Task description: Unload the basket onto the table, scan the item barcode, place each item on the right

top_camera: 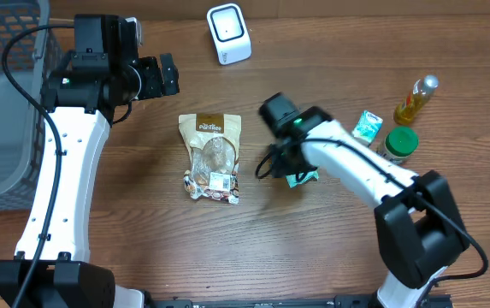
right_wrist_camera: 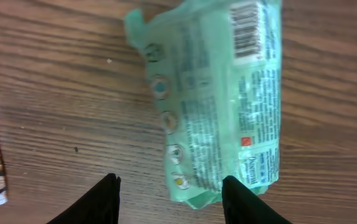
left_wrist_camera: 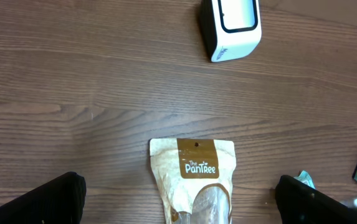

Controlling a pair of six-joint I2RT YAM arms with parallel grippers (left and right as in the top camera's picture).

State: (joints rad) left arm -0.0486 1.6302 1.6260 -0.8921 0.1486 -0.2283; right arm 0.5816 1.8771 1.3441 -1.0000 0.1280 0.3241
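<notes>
On the wooden table, the left gripper hangs wide open and empty near the brown pouch. The right gripper is about half open, and the lower end of the green packet lies unclamped beneath its fingers. The packet lies flat, well apart from the white scanner, with its barcode facing up. If the jaws close only on this thin end, the soft packet may droop or slip, turning the barcode away.

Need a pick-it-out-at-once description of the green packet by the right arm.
On the wooden table, look just right of the brown PanTree pouch, under the right gripper. There lies a mint-green plastic packet, barcode facing up. The green carton and green-lidded jar farther right are rigid; this is a soft, crinkled wrapper.
</notes>
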